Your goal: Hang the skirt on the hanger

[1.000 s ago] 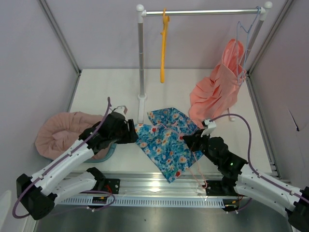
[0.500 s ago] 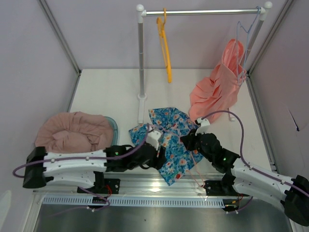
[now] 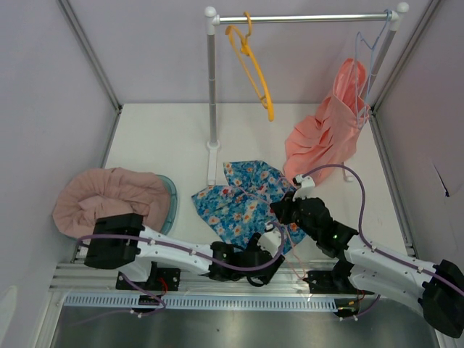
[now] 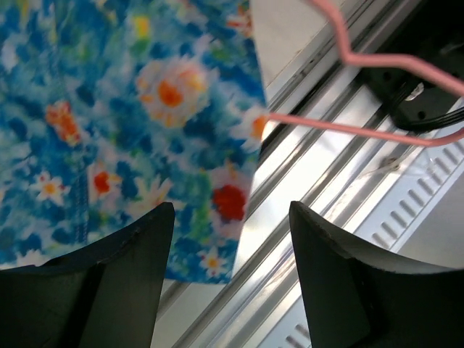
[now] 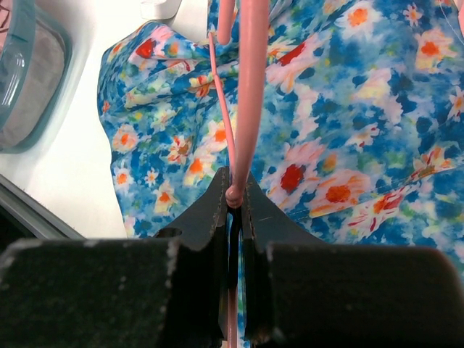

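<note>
The blue floral skirt (image 3: pixel 239 199) lies rumpled on the table just right of the rack's base. My right gripper (image 3: pixel 280 212) is at its right edge, shut on the thin pink hanger (image 5: pixel 250 87); in the right wrist view the rod passes between the jaws (image 5: pixel 233 190) with the skirt (image 5: pixel 348 145) underneath. My left gripper (image 3: pixel 270 245) hovers at the skirt's near corner, over the table's front rail. In the left wrist view it (image 4: pixel 230 210) stands open with nothing between its fingers. The skirt's hem (image 4: pixel 145 109) and the hanger's wire (image 4: pixel 362 130) lie ahead of it.
A clothes rack (image 3: pixel 212 87) stands at the back with a yellow hanger (image 3: pixel 250 51) on its bar. A peach garment (image 3: pixel 326 134) hangs at its right end. A pink cloth (image 3: pixel 109 199) fills a teal basin at the left. The metal rail (image 3: pixel 181 279) runs along the near edge.
My left arm has swung from the skirt's left side round to its near corner and opened wider. The skirt has barely moved. The yellow hanger has swung. My right gripper barely moved.
</note>
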Controlling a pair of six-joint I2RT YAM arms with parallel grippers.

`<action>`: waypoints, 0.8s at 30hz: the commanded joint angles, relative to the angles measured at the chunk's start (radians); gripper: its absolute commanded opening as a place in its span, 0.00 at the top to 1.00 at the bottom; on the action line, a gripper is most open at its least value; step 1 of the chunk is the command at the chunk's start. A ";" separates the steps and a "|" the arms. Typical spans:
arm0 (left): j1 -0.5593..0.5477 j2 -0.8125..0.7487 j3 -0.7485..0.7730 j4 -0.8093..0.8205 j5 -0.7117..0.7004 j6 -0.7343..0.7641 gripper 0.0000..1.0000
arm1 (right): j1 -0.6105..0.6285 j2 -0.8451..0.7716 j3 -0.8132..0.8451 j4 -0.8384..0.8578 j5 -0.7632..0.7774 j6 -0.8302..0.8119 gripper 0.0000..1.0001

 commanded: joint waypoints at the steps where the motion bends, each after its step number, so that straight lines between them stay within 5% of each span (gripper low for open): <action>1: -0.031 0.057 0.087 0.039 -0.091 0.028 0.30 | -0.010 -0.001 0.010 0.008 0.001 -0.009 1.00; 16: -0.047 0.214 0.227 -0.187 -0.305 -0.032 0.37 | -0.028 0.002 0.013 0.014 -0.016 -0.006 1.00; 20: -0.051 0.218 0.255 -0.210 -0.325 -0.024 0.62 | -0.030 0.011 0.018 0.021 -0.016 -0.009 1.00; 24: -0.071 0.208 0.266 -0.208 -0.314 -0.006 0.98 | -0.037 0.029 0.030 0.031 -0.016 -0.017 1.00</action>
